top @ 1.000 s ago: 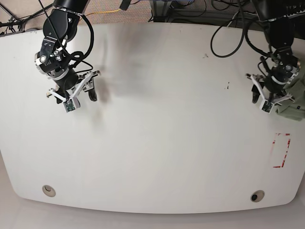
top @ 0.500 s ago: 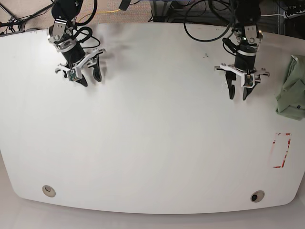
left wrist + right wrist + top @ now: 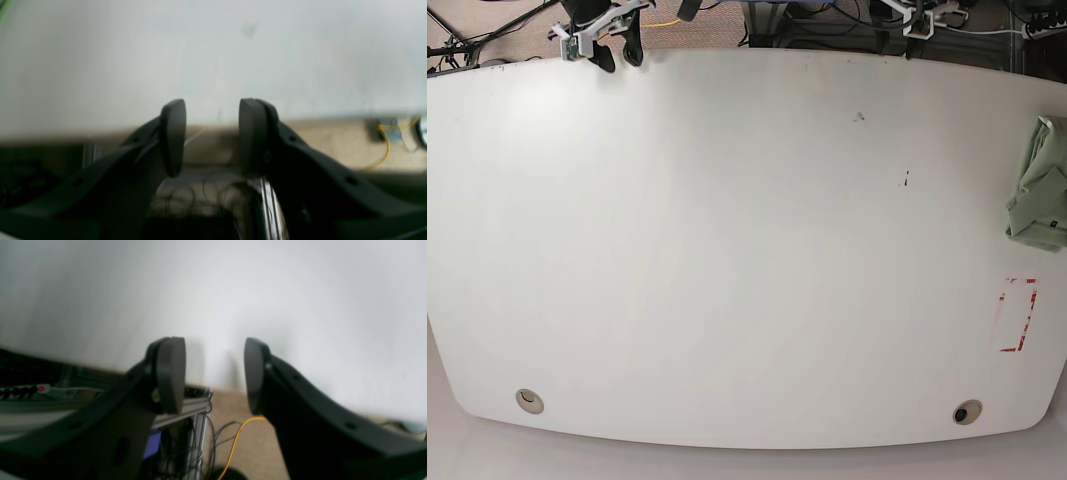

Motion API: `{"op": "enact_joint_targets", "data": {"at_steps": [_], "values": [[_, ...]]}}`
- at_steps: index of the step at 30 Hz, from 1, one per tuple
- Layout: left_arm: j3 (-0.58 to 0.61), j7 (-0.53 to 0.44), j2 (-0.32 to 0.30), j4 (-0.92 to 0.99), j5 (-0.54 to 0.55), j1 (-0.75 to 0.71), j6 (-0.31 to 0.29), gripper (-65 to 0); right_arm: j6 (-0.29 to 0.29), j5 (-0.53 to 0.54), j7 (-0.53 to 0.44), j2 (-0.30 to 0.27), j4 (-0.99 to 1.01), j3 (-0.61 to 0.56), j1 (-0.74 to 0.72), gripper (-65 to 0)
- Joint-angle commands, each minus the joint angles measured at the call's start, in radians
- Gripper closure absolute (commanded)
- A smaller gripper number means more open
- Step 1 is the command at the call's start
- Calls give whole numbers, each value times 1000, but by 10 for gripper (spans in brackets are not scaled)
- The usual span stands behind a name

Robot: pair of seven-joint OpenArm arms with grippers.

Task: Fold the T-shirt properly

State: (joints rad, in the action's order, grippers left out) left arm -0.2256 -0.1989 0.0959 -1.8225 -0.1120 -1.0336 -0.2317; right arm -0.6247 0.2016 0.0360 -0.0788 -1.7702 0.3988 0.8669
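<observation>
A: Comparing with a second ago: both arms pulling right back to the far edge of the white oval table. Left gripper leaving the right-hand side, now sitting far-right, barely in the base view. Right gripper ending up far-left, just over the far rim.

B: And the plain sage-green soft cotton T-shirt?

A: Lying bunched at the far-right edge of the table, partly out of view, well apart from both grippers. Looking folded into a compact bundle, not spread. Probably meaning folding finished and set aside, arms retreating to rest. Judging only, not confirming.

B: Checking gripper state, left first.

A: Left gripper showing dark pads partly apart, clear gap, nothing between, touching nothing. Only table edge and floor cables behind.

B: Right?

A: Right gripper also partly parted, narrowing over the last second, gap empty, pads hovering over bare table rim, yellow cable on the floor below. Gripping nothing.

B: Anything else?

A: Red rectangular tape mark near-right, just nearer than the shirt. Shirt not touching it.
</observation>
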Motion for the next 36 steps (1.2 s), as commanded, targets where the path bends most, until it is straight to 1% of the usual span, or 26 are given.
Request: {"op": "enact_joint_targets", "data": {"at_steps": [1, 3, 4, 7, 11, 14, 15, 18, 26, 28, 30, 32, 33, 36], "values": [[-1, -24, -6, 2, 8, -70, -1, -237, -7, 55, -26, -5, -13, 5, 76, -270], [4, -24, -34, 36, 8, -100, -1, -237, -7, 74, -26, 4, 10, 2, 122, -270], [12, -24, -51, 71, 8, -103, -1, -237, -7, 77, -28, 18, 28, 1, 145, -268], [33, -24, -84, 192, 8, -95, 2, -237, -10, 71, -55, 47, 86, 2, 168, -266], [58, -26, -118, 395, 8, 9, 2, -237, -10, 69, -132, 53, 247, -8, 166, -268], [61, -26, -137, 571, 8, 94, 2, -237, -7, 43, -163, 53, 364, -33, 122, -268], [61, -26, -141, 645, 8, 151, 2, -237, -7, 25, -169, 53, 413, -42, 99, -268], [58, -27, -150, 795, 8, 235, 2, -237, -7, -15, -172, 53, 531, -45, 42, -266], [61, -20, -155, 1030, 4, 395, 2, -237, -5, -32, -172, 50, 791, -48, -130, -268], [61, -18, -155, 1128, 2, 465, 2, -237, -4, -70, -172, 30, 870, -48, -185, -268], [61, -14, -155, 1223, 2, 516, 2, -237, -1, -107, -172, 26, 927, -45, -228, -268], [61, -4, -172, 1374, 2, 620, 13, -237, 41, -153, -172, 20, 998, -45, -286, -268], [61, -12, -183, 1437, 2, 658, 36, -237, 72, -176, -172, 10, 1021, -48, -306, -268], [61, -12, -189, 1549, 2, 738, 116, -237, 134, -238, -170, 1, 1067, -74, -357, -270]]}}
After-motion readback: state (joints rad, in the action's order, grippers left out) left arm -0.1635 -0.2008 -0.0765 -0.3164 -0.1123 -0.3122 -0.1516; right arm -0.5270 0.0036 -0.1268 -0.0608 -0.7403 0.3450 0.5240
